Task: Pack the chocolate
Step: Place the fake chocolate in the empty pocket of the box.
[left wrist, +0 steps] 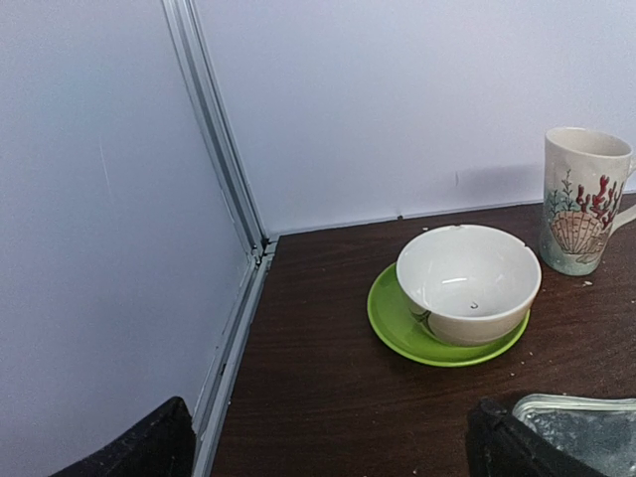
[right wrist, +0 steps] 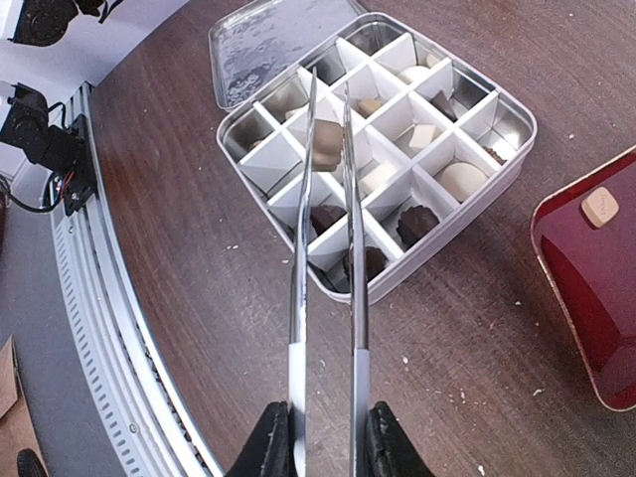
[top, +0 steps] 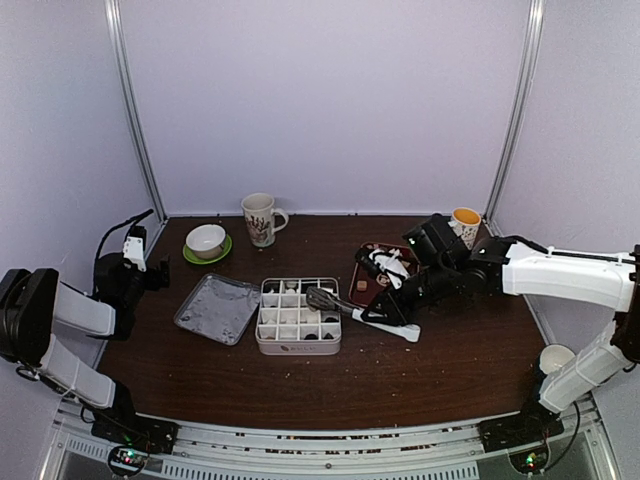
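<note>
Divided tin (right wrist: 522,124) part-full of chocolate (right wrist: 417,224), tan piece (right wrist: 599,207) on red tray (right wrist: 586,298)

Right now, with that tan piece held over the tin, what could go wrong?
The tan chocolate sits between the thin blades of the tongs in the right pincer; it could slip early and land on a divider, not in a cell. Nearby cells of the tin already hold pieces, so it may double up. Lowered further, the tips might snag dividers and shove the tin.

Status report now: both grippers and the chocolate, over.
Left gripper open, idle. Right gripper shut on tongs. Tongs pinch tan chocolate over box. Nothing blocking.
</note>
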Controlling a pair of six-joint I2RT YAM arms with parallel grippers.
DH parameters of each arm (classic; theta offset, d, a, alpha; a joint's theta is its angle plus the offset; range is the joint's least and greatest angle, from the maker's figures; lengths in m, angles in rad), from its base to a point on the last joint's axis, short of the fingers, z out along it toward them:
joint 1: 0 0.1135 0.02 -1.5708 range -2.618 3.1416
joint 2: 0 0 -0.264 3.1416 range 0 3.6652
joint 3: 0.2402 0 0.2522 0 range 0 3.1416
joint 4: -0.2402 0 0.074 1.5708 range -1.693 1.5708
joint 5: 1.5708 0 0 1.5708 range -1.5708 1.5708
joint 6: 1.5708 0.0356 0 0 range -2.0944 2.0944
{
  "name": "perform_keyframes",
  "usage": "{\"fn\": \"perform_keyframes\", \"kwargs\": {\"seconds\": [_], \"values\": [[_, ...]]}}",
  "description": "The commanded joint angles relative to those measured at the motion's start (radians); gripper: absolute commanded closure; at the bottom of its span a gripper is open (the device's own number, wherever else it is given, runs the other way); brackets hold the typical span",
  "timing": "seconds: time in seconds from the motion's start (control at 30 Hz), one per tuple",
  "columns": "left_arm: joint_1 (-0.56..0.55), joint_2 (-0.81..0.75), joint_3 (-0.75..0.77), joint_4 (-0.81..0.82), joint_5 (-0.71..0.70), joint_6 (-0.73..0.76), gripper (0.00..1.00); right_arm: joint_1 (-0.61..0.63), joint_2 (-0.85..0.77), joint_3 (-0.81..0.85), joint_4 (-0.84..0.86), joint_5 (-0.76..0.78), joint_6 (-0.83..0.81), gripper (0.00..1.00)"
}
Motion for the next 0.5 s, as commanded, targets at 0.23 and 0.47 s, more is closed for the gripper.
{"fn": "perform_keyframes", "kwargs": {"seconds": [0.23,0.47], "values": [[0.007,0.005,0.014,0.026,-0.006,-0.008,0.02,0.011,0.037,0.252,-0.282,-0.130,-0.009,0.75],[0.006,0.006,0.014,0.031,-0.006,-0.008,0.02,0.008,0.071,0.309,-0.359,-0.200,0.085,0.77]]}}
